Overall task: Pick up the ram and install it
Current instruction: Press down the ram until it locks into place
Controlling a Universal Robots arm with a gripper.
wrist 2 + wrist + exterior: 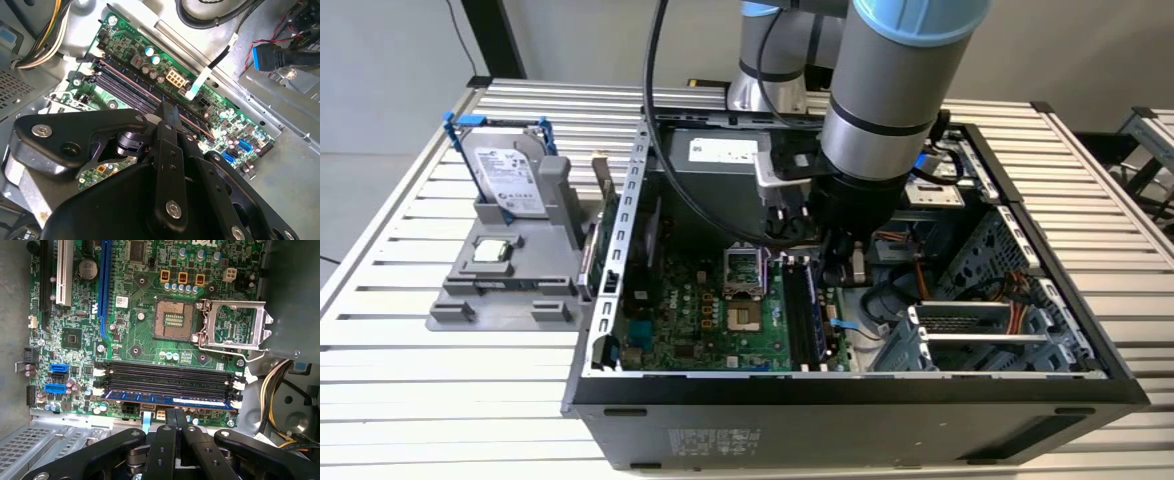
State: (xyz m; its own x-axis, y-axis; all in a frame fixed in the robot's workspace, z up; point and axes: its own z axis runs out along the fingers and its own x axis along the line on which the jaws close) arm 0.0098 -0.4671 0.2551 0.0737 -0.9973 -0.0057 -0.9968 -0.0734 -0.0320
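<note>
In the exterior view, your black gripper [843,262] hangs inside the open black computer case [854,400], above the green motherboard [707,320].

In the first wrist view, its fingers [175,422] are pressed together, holding nothing. The long dark ram stick [167,400] sits in the slot at their 12 o'clock.

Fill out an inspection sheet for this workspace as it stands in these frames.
Surface: slatted metal table carrying an open computer case.
Job's things: ram lies in the memory slot nearest the gripper; the other slots are empty.
Clutter: grey fixture at the exterior view's left holds a hard drive and a processor chip; the processor socket is open and empty.
Grippers: gripper inside the case, fingertips together just above the ram.
Cables: yellow and black wire bundle; black cable running beside the arm.
Surroundings: plain grey wall behind the table; part of another slatted table at the right.
</note>
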